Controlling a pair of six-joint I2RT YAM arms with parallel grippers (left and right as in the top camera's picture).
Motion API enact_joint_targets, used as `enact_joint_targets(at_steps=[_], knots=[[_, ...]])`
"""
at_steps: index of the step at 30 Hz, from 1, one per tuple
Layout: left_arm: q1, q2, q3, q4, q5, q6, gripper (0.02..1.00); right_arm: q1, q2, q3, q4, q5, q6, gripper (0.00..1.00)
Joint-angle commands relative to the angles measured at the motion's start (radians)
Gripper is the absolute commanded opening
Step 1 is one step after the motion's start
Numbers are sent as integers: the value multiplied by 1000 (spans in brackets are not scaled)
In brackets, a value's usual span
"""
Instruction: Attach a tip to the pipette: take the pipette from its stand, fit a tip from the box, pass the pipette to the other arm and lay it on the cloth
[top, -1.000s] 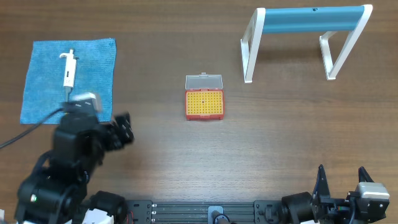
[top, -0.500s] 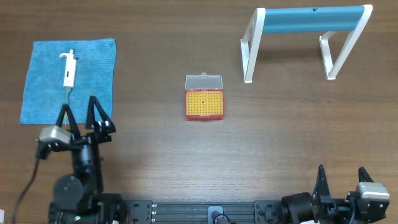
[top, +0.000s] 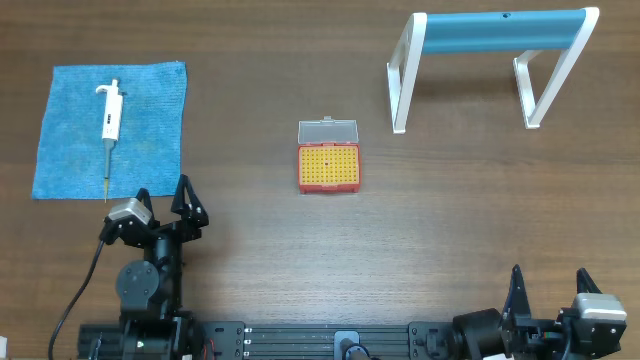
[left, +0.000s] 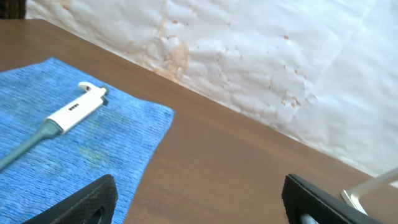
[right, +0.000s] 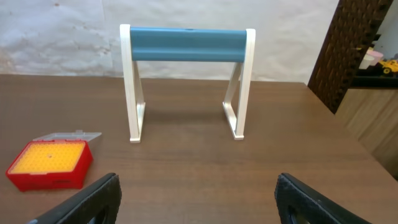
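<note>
Wooden table (top: 400, 230) meets a white wall (left: 280, 62) (left gripper (top: 164, 192) and right gripper (top: 550, 283) both splayed, empty).

Wide gaps between cloth (top: 150, 120), tip box (top: 328, 167), stand (top: 500, 28); tip box stands central

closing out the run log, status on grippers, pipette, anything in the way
Left gripper open, empty, by the cloth. Right gripper open, empty. Pipette flat on cloth. Tip box, stand well apart.
</note>
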Motion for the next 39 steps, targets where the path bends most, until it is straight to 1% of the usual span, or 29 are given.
enact_joint_targets(at_steps=[1, 19, 23, 24, 25, 26, 29, 32, 34, 36, 38, 39], knots=[[26, -17, -1, -10, 19, 17, 858, -2, 0, 0, 1, 6, 0, 803], [26, -16, -1, -10, 19, 17, 858, -2, 0, 0, 1, 6, 0, 803], [26, -16, -1, -10, 19, 17, 858, -2, 0, 0, -37, 10, -3, 803], [26, -16, -1, -10, 19, 17, 858, -3, 0, 0, -50, 4, 2, 805], [26, -16, -1, -10, 19, 17, 858, -10, 0, 0, -41, -34, 40, 805], [26, -16, -1, -10, 19, 17, 858, -27, 0, -7, -6, -58, 66, 805], [26, -16, -1, -10, 19, 17, 858, -122, 0, -97, 204, -154, 72, 803], [26, -16, -1, -10, 19, 17, 858, -219, 0, -273, 449, -222, 72, 805], [26, -16, -1, -10, 19, 17, 858, -278, 0, -455, 671, -276, 72, 805], [26, -16, -1, -10, 19, 17, 858, -302, 0, -642, 909, -303, 72, 805], [26, -16, -1, -10, 19, 17, 858, -300, 0, -793, 1099, -303, 72, 805], [26, -16, -1, -10, 19, 17, 858, -296, 0, -832, 1143, -302, 72, 805]])
